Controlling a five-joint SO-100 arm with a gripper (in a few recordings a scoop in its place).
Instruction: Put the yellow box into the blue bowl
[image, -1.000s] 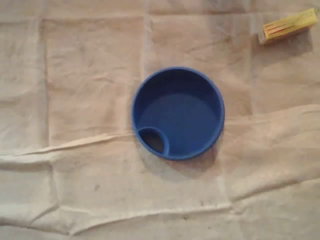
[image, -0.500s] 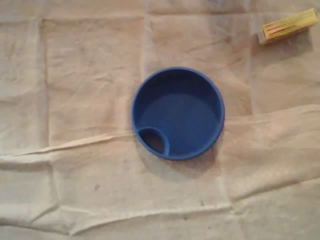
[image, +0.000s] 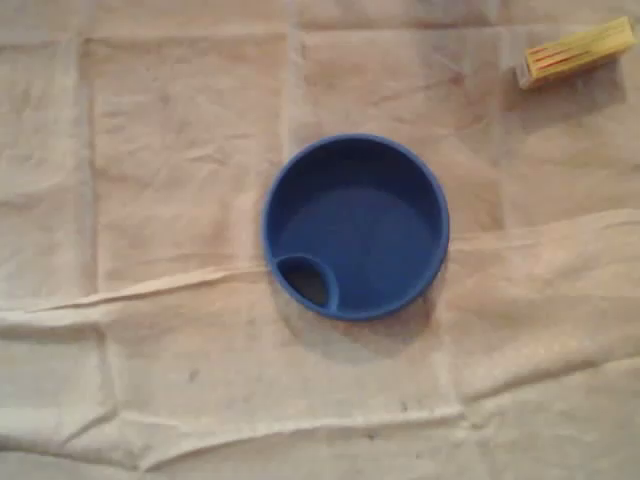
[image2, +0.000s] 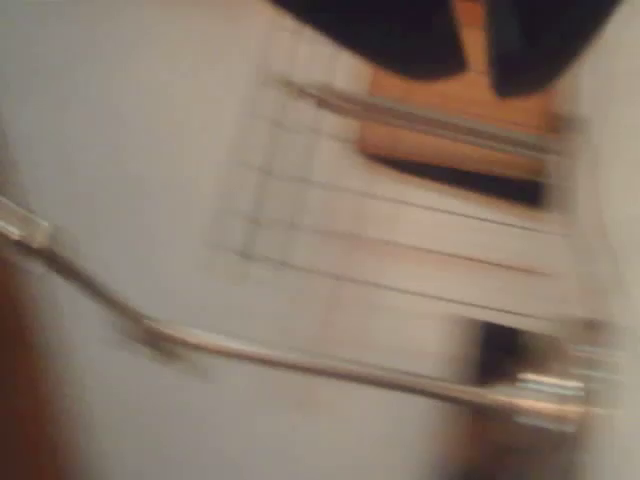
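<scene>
The yellow box (image: 577, 52) lies in the overhead view's far corner at about 1 to 2 o'clock. It rests flat on the cloth (image: 180, 150), tilted so that its long axis runs from 8 to 2 o'clock. Red lines mark its top face, and its 8 o'clock end looks paler. It is well apart from the blue bowl (image: 360, 230), which sits near the middle of that view at about 8 o'clock from the box. The bowl stands upright and holds nothing. A small rounded compartment (image: 308, 282) is set inside its rim at 7 o'clock. The pale cloth is wrinkled, and one raised fold (image: 150, 290) runs from the 9 o'clock edge in to the bowl's lower side.

The wrist view is heavily blurred and looks at other things. A shiny metal rod (image2: 300, 362) slants from 9 toward 4 o'clock across a pale surface. Above it are faint thin lines like a grid (image2: 400, 220), and toward 1 o'clock there is an orange-brown patch (image2: 460, 110). Two dark shapes at 12 to 1 o'clock appear to be the gripper (image2: 478, 72), with a gap between them. The blur makes it impossible to tell whether it is wide or narrow.
</scene>
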